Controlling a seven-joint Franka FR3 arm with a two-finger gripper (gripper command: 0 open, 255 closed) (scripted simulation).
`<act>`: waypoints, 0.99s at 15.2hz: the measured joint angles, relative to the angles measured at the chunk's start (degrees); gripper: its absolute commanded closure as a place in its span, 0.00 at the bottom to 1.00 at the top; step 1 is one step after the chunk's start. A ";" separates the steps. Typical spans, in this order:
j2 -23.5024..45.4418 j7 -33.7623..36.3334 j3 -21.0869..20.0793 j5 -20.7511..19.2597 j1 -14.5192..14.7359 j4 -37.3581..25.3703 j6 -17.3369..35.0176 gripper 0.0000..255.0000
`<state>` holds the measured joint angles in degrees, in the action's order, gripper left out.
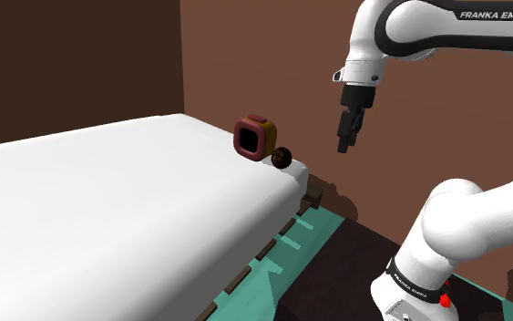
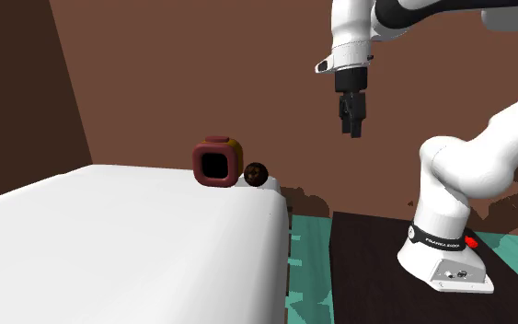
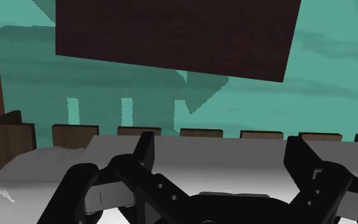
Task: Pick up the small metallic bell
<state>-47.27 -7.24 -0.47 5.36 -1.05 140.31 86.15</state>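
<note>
The bell is a small dark brown round thing at the far corner of the white bed-like surface. It rests right beside a red block with a dark hole. My gripper hangs in the air, off the surface's edge, to the right of the bell and higher than it in both exterior views. In the wrist view the gripper is open with nothing between its fingers, above the white surface's edge.
A brown wall stands close behind the bell and block. Wooden slats line the surface's side above a teal floor. The dark stand top carries the arm's base.
</note>
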 measured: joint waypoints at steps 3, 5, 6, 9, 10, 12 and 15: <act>1.16 -0.62 -0.02 -1.12 -0.33 1.02 2.91 0.00; 2.73 -1.05 -0.35 -2.54 -0.71 2.43 7.19 0.00; 3.82 -1.57 -0.22 -3.53 -1.09 2.89 9.48 0.00; 7.74 -2.11 -0.48 -6.12 -2.01 3.39 16.24 0.00; 9.03 -1.98 -0.75 -6.89 -2.25 4.13 18.96 0.00; 11.69 -2.24 -0.76 -8.85 -3.09 4.61 23.72 0.00; 16.31 -1.78 -1.14 -11.80 -4.31 4.49 30.61 0.00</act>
<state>-30.96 -9.01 -1.61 -6.44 -5.36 144.80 116.77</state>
